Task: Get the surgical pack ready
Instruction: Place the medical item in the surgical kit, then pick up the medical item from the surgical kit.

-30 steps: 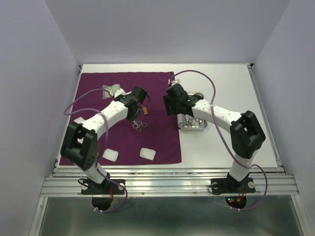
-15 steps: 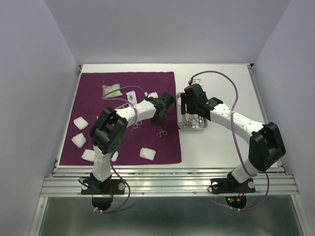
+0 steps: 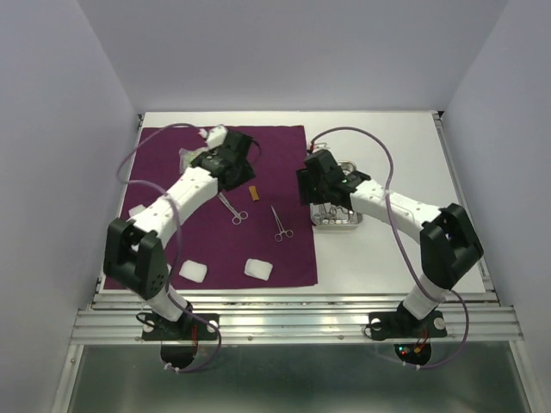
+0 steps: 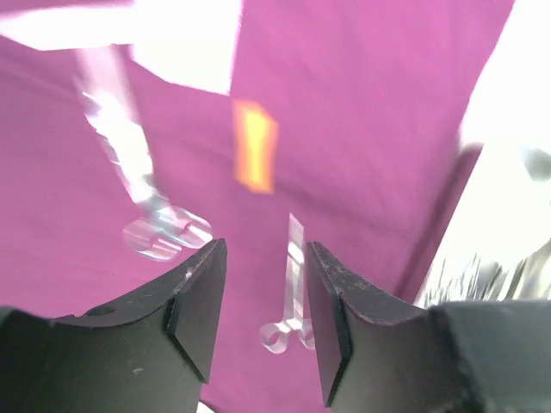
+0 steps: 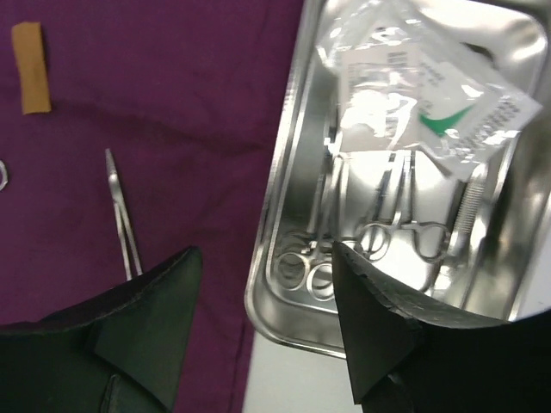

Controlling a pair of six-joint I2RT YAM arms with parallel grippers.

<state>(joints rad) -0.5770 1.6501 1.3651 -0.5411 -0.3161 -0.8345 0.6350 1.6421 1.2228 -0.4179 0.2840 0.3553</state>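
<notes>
Blur is smearing the forceps [image 4: 293, 249] below the parted, empty left gripper [image 4: 263, 318], while the wide, empty right gripper [image 5: 267, 314] is hanging over the shiny tray [image 5: 274, 202] beside the purple drape [image 3: 284, 249].

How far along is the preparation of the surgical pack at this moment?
Done: the purple drape lies flat, with two ring-handled tools on it. In hand: nothing; the left end effector and right end effector are open and empty. Remaining: more tools and a packet sit in the steel tray; gauze pads lie loose; nothing is wrapped.
</notes>
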